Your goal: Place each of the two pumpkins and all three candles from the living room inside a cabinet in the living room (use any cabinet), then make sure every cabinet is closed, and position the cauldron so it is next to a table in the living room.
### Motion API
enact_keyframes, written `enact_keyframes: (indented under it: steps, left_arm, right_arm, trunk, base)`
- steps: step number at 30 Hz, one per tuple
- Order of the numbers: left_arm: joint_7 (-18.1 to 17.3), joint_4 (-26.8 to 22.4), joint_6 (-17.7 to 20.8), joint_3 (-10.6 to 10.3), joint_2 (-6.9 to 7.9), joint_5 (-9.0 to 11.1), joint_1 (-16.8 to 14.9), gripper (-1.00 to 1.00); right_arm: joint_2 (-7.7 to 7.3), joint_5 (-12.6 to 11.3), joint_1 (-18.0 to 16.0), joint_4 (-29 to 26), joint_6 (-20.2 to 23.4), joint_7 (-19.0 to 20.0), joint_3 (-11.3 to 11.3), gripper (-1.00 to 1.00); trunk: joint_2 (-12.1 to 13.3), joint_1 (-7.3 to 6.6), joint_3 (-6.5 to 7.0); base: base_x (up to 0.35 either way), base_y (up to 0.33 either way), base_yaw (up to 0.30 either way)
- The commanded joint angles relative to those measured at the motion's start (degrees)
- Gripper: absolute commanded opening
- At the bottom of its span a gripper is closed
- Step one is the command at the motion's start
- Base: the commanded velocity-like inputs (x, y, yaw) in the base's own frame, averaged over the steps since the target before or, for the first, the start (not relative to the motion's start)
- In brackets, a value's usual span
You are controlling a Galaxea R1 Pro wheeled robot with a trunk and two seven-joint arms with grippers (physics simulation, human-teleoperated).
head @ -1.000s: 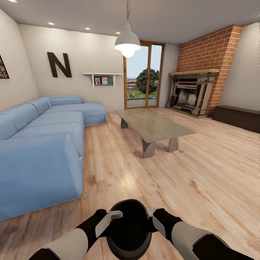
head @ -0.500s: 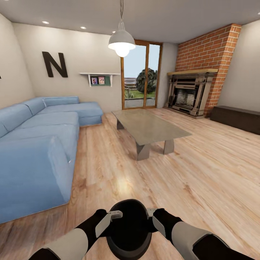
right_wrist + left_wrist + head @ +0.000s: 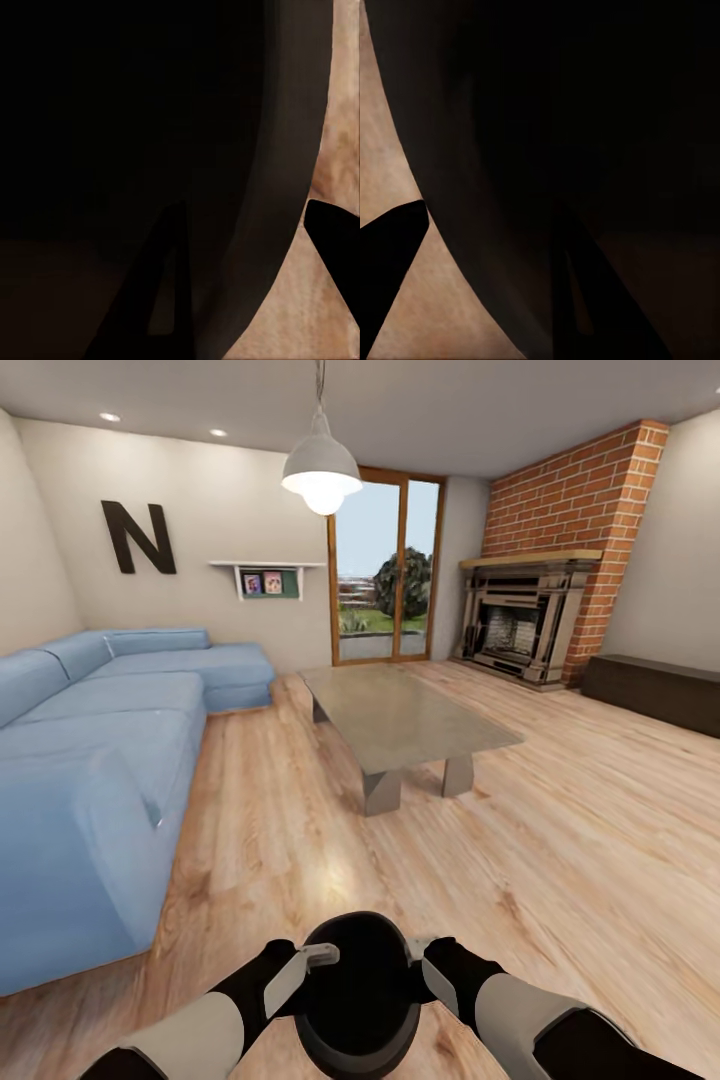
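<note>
Both grippers clamp the cauldron [image 3: 358, 1000]; table [image 3: 400, 720] well ahead.

Bright lamp [image 3: 322, 465] glare on floor [image 3: 340, 865]; dim wrist views.

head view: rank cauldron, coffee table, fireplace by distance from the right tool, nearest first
1. cauldron: gripped at its rim between the right tool and the left tool, directly in front of the robot.
2. coffee table: mid-room, ahead, across bare wood floor.
3. fireplace: far wall, ahead to the right, under the brick chimney.
</note>
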Motion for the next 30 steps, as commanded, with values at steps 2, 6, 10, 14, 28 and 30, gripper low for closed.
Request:
enact_keyframes:
  steps: [2, 6, 10, 14, 28, 30]
  left_arm:
    - [0.4, -0.1, 0.1, -0.2, 0.01, 1.3, 0.0, -1.00]
    - [0.4, -0.1, 0.1, -0.3, 0.01, 1.3, -0.1, -1.00]
    - [0.4, -0.1, 0.1, -0.3, 0.01, 1.3, 0.0, -1.00]
    - [0.4, -0.1, 0.1, -0.3, 0.01, 1.3, 0.0, -1.00]
    - [0.4, -0.1, 0.1, -0.3, 0.01, 1.3, 0.0, -1.00]
    - [0.4, -0.1, 0.1, -0.3, 0.01, 1.3, 0.0, -1.00]
  right_arm:
    - [0.02, -2.0, 0.0, -0.3, 0.3, 0.2, -1.5, -1.00]
    - [0.02, -2.0, 0.0, -0.3, 0.3, 0.2, -1.5, -1.00]
    - [0.02, -2.0, 0.0, -0.3, 0.3, 0.2, -1.5, -1.00]
    - [0.02, -2.0, 0.0, -0.3, 0.3, 0.2, -1.5, -1.00]
    - [0.02, -2.0, 0.0, -0.3, 0.3, 0.2, -1.5, -1.00]
    - [0.02, -2.0, 0.0, -0.3, 0.3, 0.2, -1.5, -1.00]
  trunk:
    - [0.0, 0.00, -0.05]
    - [0.0, 0.00, -0.05]
    - [0.0, 0.00, -0.05]
    - [0.0, 0.00, -0.05]
    - [0.0, 0.00, -0.05]
    - [0.0, 0.00, -0.05]
  base:
    - [0.237, -0.243, 0.000]
    - [0.233, -0.251, 0.000]
    - [0.226, -0.257, 0.000]
    - [0.222, -0.259, 0.000]
    - [0.208, -0.274, 0.000]
    - [0.182, -0.291, 0.040]
